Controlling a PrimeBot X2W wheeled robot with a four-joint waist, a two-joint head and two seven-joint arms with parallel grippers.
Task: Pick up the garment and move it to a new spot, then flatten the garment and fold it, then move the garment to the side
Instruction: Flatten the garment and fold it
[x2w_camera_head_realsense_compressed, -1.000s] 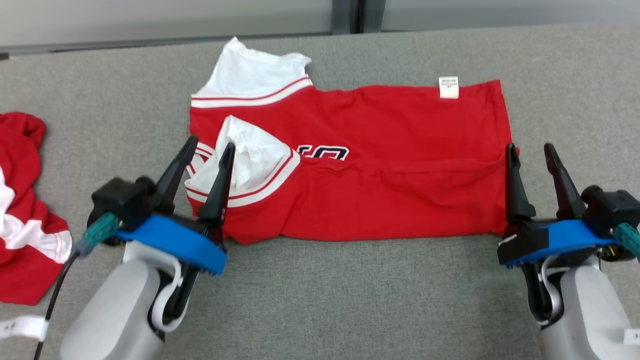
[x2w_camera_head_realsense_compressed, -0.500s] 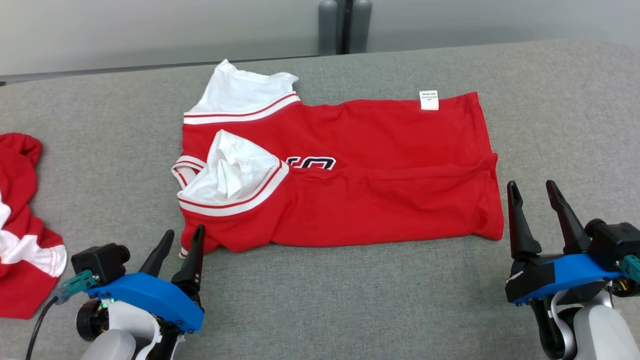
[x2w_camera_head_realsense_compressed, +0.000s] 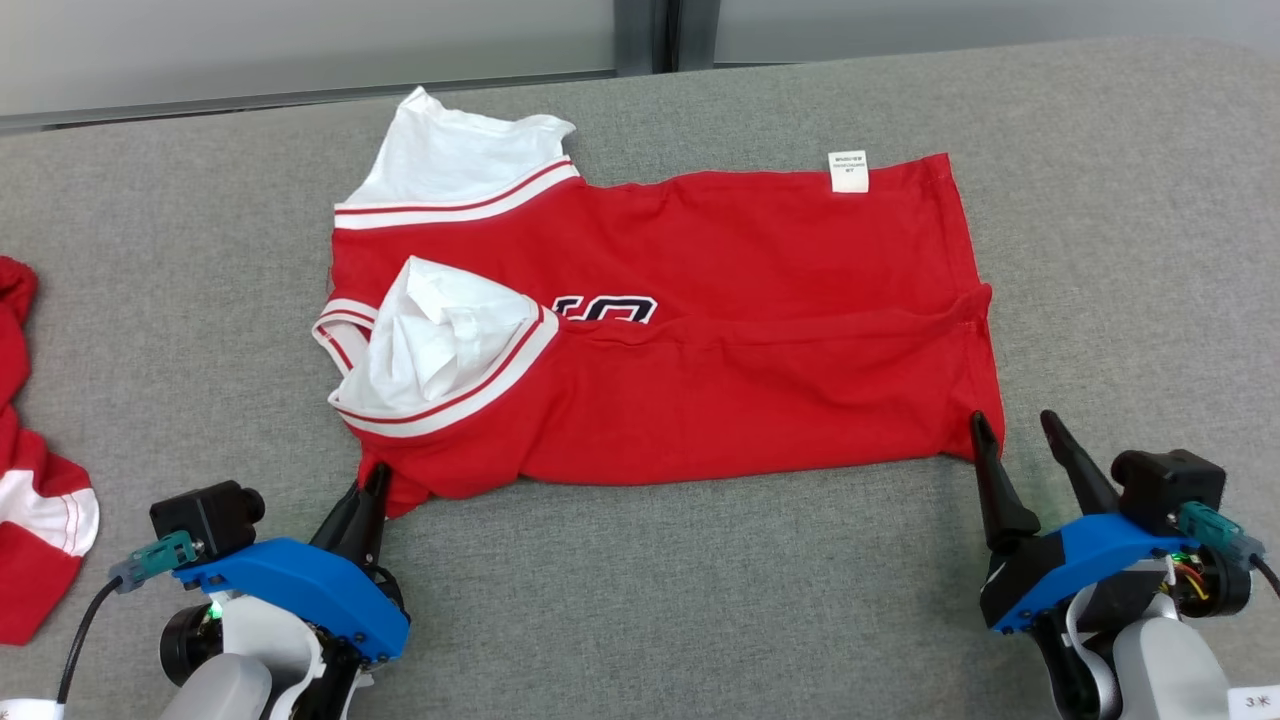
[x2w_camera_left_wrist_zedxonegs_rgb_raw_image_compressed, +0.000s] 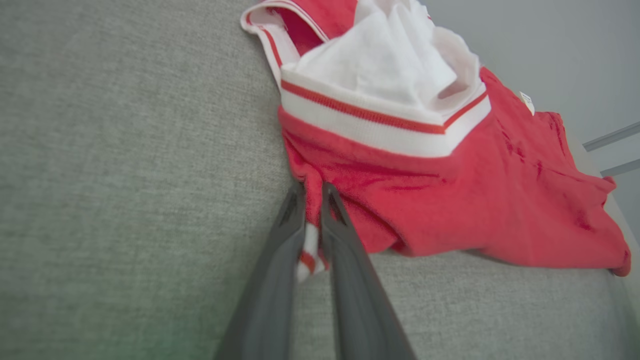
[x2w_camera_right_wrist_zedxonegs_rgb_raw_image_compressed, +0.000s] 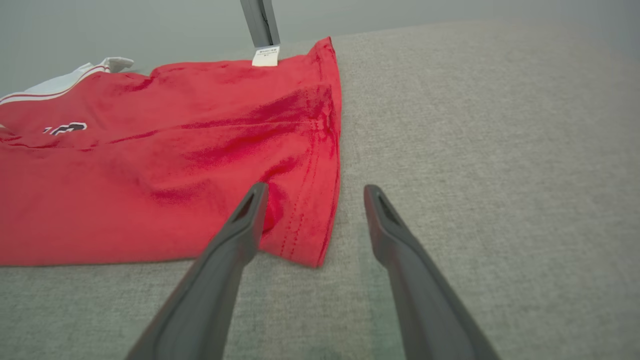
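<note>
The red garment (x2w_camera_head_realsense_compressed: 700, 340) lies spread at the middle of the grey worktop (x2w_camera_head_realsense_compressed: 700, 600), its white sleeves toward 10 o'clock. At its 7 o'clock corner, the left gripper (x2w_camera_head_realsense_compressed: 365, 498) has its 2 fingers pinching the striped trim. At its 5 o'clock corner, the right gripper (x2w_camera_head_realsense_compressed: 1012, 422) has its fingers spread, 1 over the cloth and 1 over bare worktop.

The desk (x2w_camera_head_realsense_compressed: 640, 600) is covered in grey woven fabric; a red garment (x2w_camera_head_realsense_compressed: 750, 380) lies across its middle, folded lengthwise with the hem to the right; its white, red-striped sleeves (x2w_camera_head_realsense_compressed: 450, 165) lie at the left end, one flat at the far side, one bunched on top of the red; a small white label (x2w_camera_head_realsense_compressed: 848, 170) sits at the garment's far edge; well apart, at the desk's left edge, lies a crumpled red-and-white heap (x2w_camera_head_realsense_compressed: 30, 520), cut off by the view.
</note>
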